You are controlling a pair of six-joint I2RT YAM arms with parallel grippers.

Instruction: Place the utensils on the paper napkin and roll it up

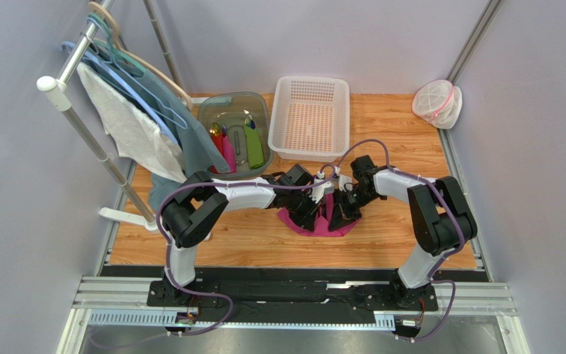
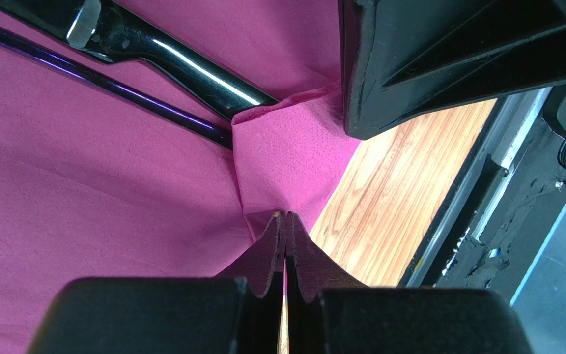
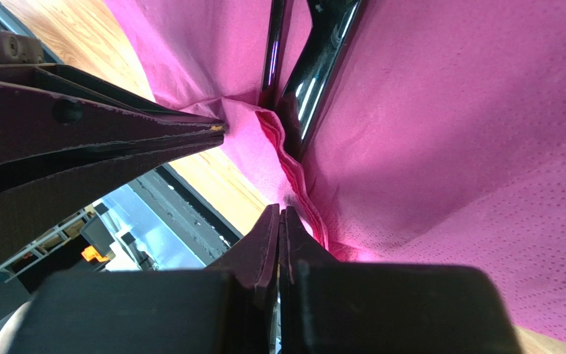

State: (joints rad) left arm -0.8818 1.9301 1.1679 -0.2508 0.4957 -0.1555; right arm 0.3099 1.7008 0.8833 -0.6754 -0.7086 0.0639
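Note:
The magenta paper napkin [image 1: 337, 230] lies on the wooden table under both grippers. In the left wrist view the black knife [image 2: 190, 66] and the dark purple spoon's handle [image 2: 116, 88] lie side by side on the napkin [image 2: 79, 192]. A corner of the napkin is folded up over their near ends. My left gripper [image 2: 286, 217] is shut on that raised napkin edge; it also shows in the top view [image 1: 312, 214]. My right gripper [image 3: 280, 210] is shut against the folded edge of the napkin [image 3: 448, 147], close beside the left one. The knife [image 3: 323, 66] and spoon [image 3: 273, 51] run away from it.
A white basket [image 1: 309, 118] stands at the back, with a grey-green bin [image 1: 234, 129] of chunky coloured items to its left. A hanger rack with white cloth [image 1: 131, 125] is at the far left. A wrapped container [image 1: 437, 103] sits at the back right.

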